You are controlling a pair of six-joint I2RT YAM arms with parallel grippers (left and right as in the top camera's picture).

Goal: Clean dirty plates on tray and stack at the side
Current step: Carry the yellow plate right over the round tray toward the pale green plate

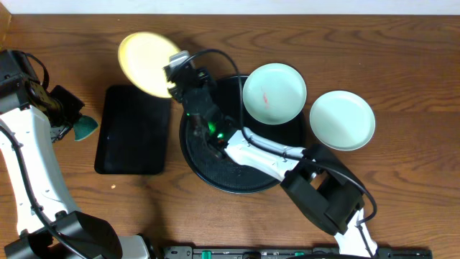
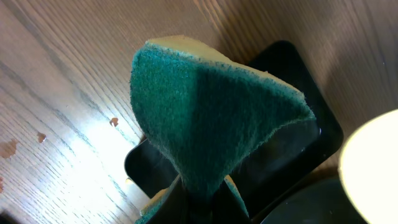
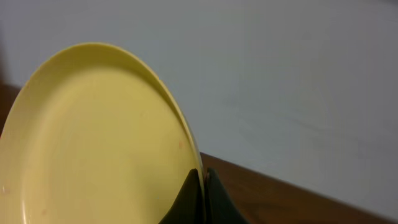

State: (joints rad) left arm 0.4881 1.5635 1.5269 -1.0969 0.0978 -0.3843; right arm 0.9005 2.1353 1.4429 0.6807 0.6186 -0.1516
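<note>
My right gripper (image 1: 172,80) is shut on the rim of the pale yellow plate (image 1: 146,62) and holds it tilted above the table's far left; the plate fills the left half of the right wrist view (image 3: 93,137). My left gripper (image 1: 72,128) is shut on a green sponge (image 1: 86,128) at the table's left edge; the sponge is in the middle of the left wrist view (image 2: 211,118). A blue-green plate with a red smear (image 1: 274,93) rests on the far right rim of the round black tray (image 1: 215,169). A second blue-green plate (image 1: 342,119) lies on the table to the right of the tray.
A rectangular black tray (image 1: 134,129) lies between the sponge and the round tray, also in the left wrist view (image 2: 292,81). The right arm reaches across the round tray. A pale wall shows behind the table in the right wrist view.
</note>
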